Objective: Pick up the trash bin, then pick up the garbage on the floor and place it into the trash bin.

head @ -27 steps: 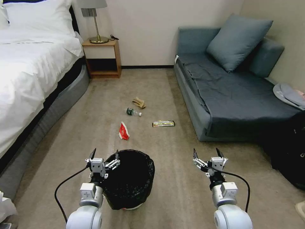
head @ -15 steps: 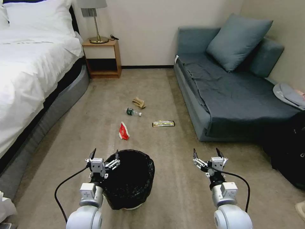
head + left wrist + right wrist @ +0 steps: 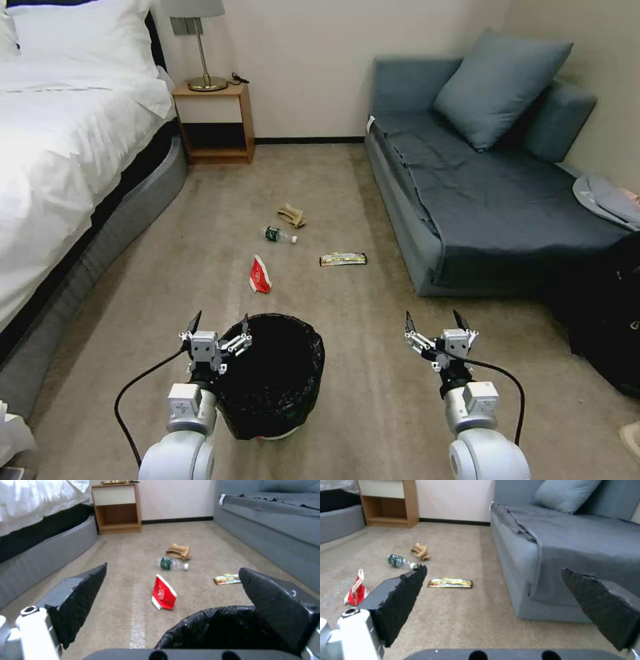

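White-sheeted bed (image 3: 60, 133) along the left side of the room, blue-grey sofa (image 3: 480, 193) with one cushion (image 3: 501, 87) along the right, beige carpeted floor (image 3: 373, 373) between. Wooden nightstand (image 3: 215, 123) against the far wall beside the bed, brass-footed lamp (image 3: 203, 47) on top. Black suitcase (image 3: 610, 313) at the right edge, just past the sofa's near end.

Trash bin (image 3: 272, 377) upright on the carpet close in front of the robot — black crinkled liner over the mouth, a sliver of white showing at the base. Left pincer (image 3: 218, 328) hovering at the bin's left rim, fingers spread wide; from the left wrist view, one finger over the bag's edge (image 3: 230, 627), the other out over bare carpet, nothing pinched. Right pincer (image 3: 434, 325) held at a like height over open floor to the right of the bin, well apart from it, fingers likewise spread and empty.

Garbage scattered on the carpet beyond the bin: red-white packet (image 3: 260, 275) nearest, just past the rim; yellow-black snack wrapper (image 3: 343, 259) lying flat farther right, toward the sofa; small clear bottle (image 3: 279, 235) with green label and white cap on its side behind the packet; crumpled tan paper (image 3: 291, 215) just beyond the bottle — farthest of the four.
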{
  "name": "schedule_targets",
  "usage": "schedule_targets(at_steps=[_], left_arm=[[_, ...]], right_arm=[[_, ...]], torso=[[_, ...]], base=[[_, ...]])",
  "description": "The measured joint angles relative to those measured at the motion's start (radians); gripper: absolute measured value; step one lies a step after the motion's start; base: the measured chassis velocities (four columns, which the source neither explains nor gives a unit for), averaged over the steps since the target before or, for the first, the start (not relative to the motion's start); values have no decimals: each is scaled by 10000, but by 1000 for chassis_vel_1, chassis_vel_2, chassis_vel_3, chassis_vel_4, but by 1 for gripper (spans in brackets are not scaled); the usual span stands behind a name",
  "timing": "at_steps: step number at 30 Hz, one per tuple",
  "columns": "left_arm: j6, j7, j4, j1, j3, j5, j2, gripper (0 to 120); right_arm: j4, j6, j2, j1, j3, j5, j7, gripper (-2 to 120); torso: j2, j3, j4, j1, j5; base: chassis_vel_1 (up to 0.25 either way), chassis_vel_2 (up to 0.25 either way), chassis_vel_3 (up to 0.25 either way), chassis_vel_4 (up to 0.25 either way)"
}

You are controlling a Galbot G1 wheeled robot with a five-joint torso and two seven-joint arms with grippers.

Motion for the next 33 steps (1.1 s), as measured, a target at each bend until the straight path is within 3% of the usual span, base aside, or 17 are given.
schedule_targets(at_steps=[6, 8, 9, 12, 14, 15, 18, 20, 21, 27, 29, 30, 33], left_arm=[[151, -28, -13, -41, -25, -35, -34, 100], [759, -198, -146, -216, -137, -194, -186, 100], [759, -198, -146, -216, -137, -194, -186, 100], [2115, -565, -439, -605, -377, -540, -529, 100], [2311, -613, -481, -662, -410, -588, -580, 100], [2836, -747, -726, -799, -486, -743, -697, 100], [3026, -751, -1262, -811, -406, -830, -690, 100], [3147, -740, -1623, -756, -252, -882, -644, 100], [3242, -740, -1813, -726, -167, -914, -576, 100], [3597, -776, -1859, -689, -40, -1036, -187, 100], [4301, -1141, -2038, -587, -6, -1473, 23, 100], [4301, -1141, -2038, -587, -6, -1473, 23, 100], [5957, -2054, -2403, -394, 30, -2468, 489, 100]], right_arm=[[3, -25, 4, 8, 0, 0, 17, 100], [132, -345, 73, 59, -8, -15, 223, 100], [132, -345, 73, 59, -8, -15, 223, 100], [664, -1590, 361, 270, -47, -115, 1033, 100], [761, -1818, 412, 307, -57, -135, 1182, 100], [938, -2166, 496, 378, -70, -168, 1409, 100], [1265, -2734, 540, 449, -89, -278, 1673, 100], [1467, -3002, 537, 479, -97, -329, 1785, 100], [1496, -3079, 527, 478, -107, -334, 1803, 100], [1604, -3182, 437, 440, -167, -341, 1829, 100], [1605, -3198, 402, 415, -187, -344, 1834, 100], [1605, -3198, 402, 415, -187, -344, 1834, 100], [1575, -3205, 364, 416, -195, -347, 1843, 100]], torso=[[1, 0, 0, -1, 0], [0, 0, 0, -1, 1], [0, 0, 0, -1, 1], [0, 1, 0, -1, 0], [0, 0, 0, -1, 0], [-1, 1, 1, 0, -5], [0, 0, -2, 0, 11], [0, 0, -1, -1, -10], [0, 0, 0, 0, 7], [0, 0, 0, 0, 0], [0, 0, 0, 0, -1], [0, 0, 0, 0, -1], [1, 0, 0, 0, -1]], base=[[0, 0, 0, 0], [0, 0, 0, 0], [0, 0, 0, 0], [0, 0, 0, 0], [0, 0, 0, 0], [0, 0, 0, 0], [0, 0, 0, 0], [0, 0, 0, 0], [0, 0, 0, 0], [0, 0, 0, 0], [0, 0, 0, 0], [0, 0, 0, 0], [0, 0, 0, 0]])
